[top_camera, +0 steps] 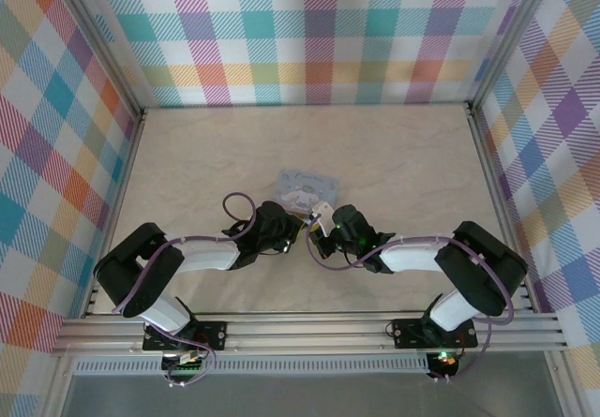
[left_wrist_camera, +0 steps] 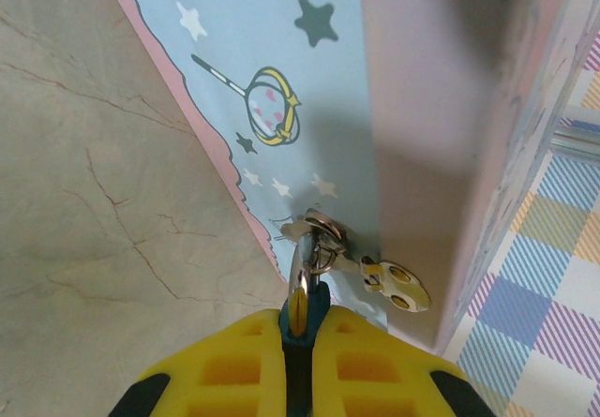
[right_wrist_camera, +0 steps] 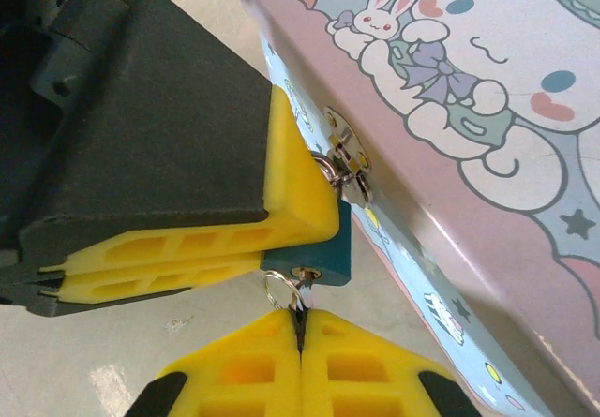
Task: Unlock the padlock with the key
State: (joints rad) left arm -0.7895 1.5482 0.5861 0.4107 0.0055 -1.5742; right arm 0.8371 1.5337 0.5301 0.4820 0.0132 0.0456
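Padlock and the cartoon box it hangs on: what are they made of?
The padlock has a matte teal body, painted metal or plastic, and a mirror-bright shackle, likely steel. The box looks like glossy printed sheet metal, judging by its riveted hasp.

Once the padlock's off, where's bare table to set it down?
Bare table runs from the tin to the back wall and out on both sides of the tin. A free strip lies between the left arm base and right arm base. Crowded: the tin's near edge, where the left gripper clamps the padlock and the right gripper the key.
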